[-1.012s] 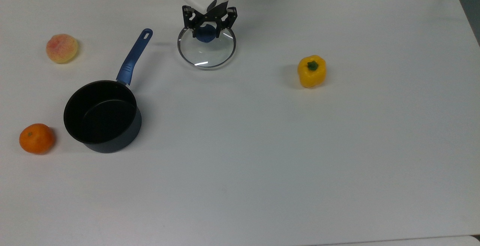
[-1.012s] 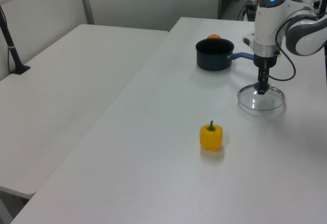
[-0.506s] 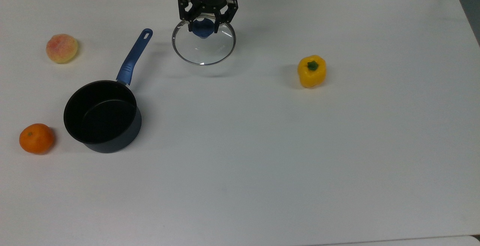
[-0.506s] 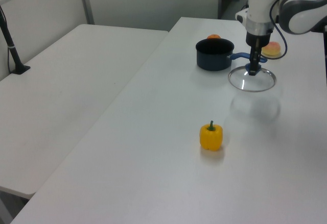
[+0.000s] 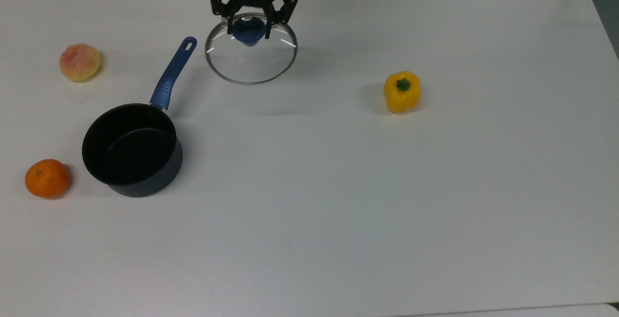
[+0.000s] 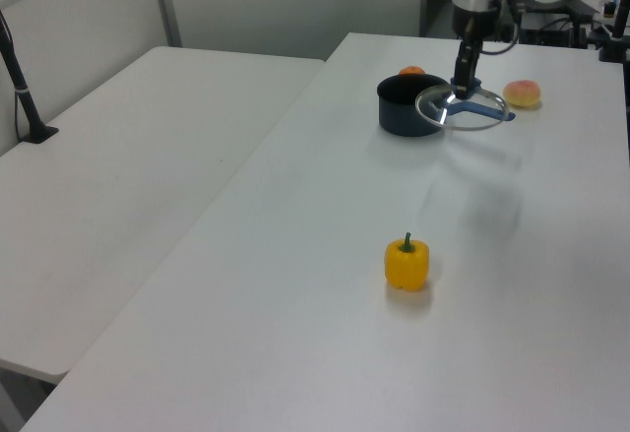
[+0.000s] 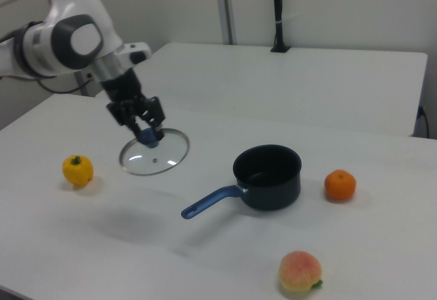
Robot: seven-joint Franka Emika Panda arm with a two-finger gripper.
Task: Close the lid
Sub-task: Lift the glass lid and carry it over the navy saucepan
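Top view: my gripper (image 5: 249, 17) clamps the lid (image 5: 251, 56) by its knob, airborne. Left view: lid (image 6: 461, 109) near the saucepan (image 6: 412, 104), not over it. Right view: saucepan (image 7: 268, 175) uncovered; carrying and lowering remain.

In the top view, the saucepan (image 5: 130, 150) stood on the bench (image 5: 338, 210) at the frame's left, its handle (image 5: 172, 71) running toward the upper right. The orange (image 5: 47, 178) lay just beside the pan at lower left, and the peach (image 5: 80, 62) sat well apart at upper left. The lid (image 5: 251, 56) hung above the bench at upper centre, right of the handle's tip, held at its knob (image 5: 248, 33) by the end effector (image 5: 250, 20). The pepper (image 5: 402, 91) sat right of centre, well apart from the lid. In the right view, the lid (image 7: 154, 152) was raised between pepper (image 7: 77, 169) and saucepan (image 7: 268, 175).
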